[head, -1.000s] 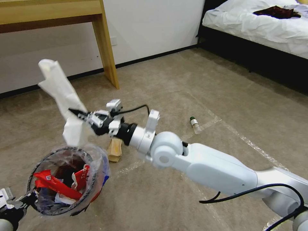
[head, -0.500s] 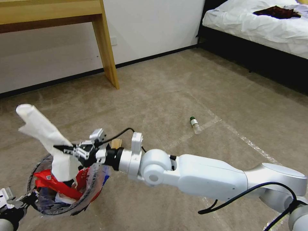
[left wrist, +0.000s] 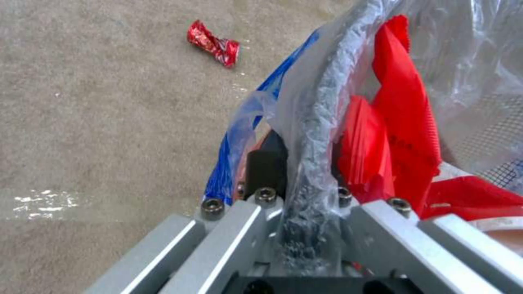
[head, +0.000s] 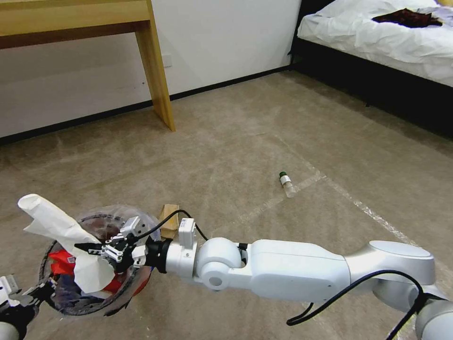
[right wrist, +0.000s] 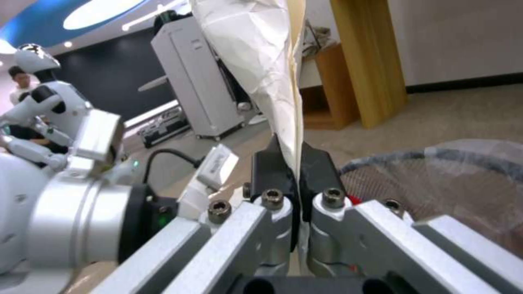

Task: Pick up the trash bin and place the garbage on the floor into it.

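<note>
Lowered since a second ago, the right gripper [head: 89,247] now hangs right over the trash bin [head: 61,302], its fingers pinching a crumpled white tissue [head: 56,226] whose lower end dips inside the rim. Release looks close (my judgement). At the bin's near edge the left gripper [left wrist: 305,171] clamps the rim. A tan packet [head: 169,221] and small bottle [head: 286,181] lie on the floor [head: 264,141].

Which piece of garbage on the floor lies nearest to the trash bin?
The tan paper packet, lying just beyond the trash bin rim. The small bottle with the green cap lies much farther off, by the tape line.
</note>
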You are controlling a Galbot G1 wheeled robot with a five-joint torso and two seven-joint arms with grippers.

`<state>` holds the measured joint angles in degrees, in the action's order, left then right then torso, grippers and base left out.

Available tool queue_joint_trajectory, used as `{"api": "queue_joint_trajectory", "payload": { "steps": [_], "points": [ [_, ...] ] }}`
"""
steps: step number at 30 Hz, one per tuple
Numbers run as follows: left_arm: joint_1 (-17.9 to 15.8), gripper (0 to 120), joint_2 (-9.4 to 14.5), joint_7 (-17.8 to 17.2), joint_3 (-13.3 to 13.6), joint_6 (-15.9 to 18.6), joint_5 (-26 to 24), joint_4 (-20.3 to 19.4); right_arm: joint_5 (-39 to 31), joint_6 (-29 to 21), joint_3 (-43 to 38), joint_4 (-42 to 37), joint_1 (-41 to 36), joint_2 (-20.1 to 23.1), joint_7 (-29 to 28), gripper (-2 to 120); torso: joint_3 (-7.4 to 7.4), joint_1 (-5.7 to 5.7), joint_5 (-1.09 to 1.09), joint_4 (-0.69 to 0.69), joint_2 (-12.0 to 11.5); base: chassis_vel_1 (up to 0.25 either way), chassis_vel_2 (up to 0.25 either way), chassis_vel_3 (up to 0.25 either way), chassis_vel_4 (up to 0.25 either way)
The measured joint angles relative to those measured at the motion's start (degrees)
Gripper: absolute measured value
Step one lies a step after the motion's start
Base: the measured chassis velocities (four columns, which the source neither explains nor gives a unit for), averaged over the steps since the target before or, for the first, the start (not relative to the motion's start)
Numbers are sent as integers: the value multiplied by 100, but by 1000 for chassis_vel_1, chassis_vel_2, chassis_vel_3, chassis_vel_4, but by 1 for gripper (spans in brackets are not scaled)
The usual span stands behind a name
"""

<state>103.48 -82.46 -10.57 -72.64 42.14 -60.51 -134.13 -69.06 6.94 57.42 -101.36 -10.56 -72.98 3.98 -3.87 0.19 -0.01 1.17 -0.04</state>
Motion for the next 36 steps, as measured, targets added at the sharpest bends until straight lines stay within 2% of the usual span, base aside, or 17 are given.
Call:
{"api": "queue_joint_trajectory", "payload": {
  "steps": [8,24,36],
  "points": [
    [63,1,-17,4,3,-1,-32,-45,197,79,154,443,53,-279,-10,0,0,0,0,0,0,0,0,0,0],
    [188,1,-4,19,16,-1,-122,-210,752,283,284,1349,121,-566,185,0,0,0,0,0,0,0,0,0,0],
    [173,1,9,23,12,-1,-131,-191,945,375,314,1418,128,-527,287,0,0,0,0,0,0,0,0,0,0]
  ]
}}
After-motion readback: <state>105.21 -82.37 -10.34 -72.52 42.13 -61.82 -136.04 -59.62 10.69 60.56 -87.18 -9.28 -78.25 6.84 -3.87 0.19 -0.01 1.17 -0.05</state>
